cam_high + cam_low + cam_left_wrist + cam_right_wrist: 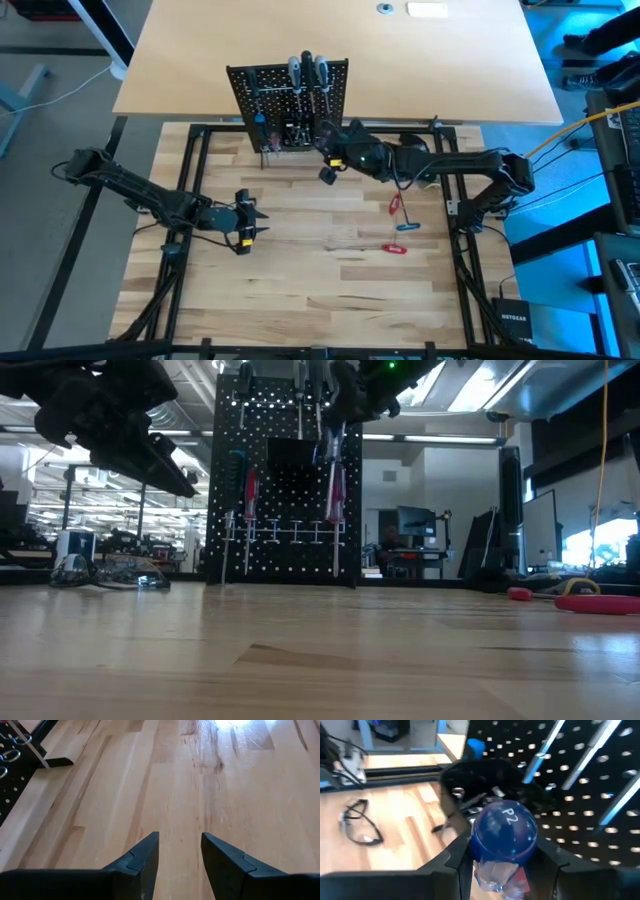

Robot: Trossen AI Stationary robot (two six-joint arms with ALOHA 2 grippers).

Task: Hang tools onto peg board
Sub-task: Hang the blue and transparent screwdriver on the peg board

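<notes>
Left tool [180, 857] agape, right tool [505, 857] clamped.

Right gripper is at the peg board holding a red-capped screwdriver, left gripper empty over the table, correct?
Not quite: the cap is blue, not red. The right wrist view shows the right gripper shut on a screwdriver with a blue cap marked P2, close to the peg board. The left gripper is indeed empty over the table.

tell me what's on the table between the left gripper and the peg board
Nothing: in the high view only bare wooden table lies between the open, empty left gripper and the peg board.
</notes>
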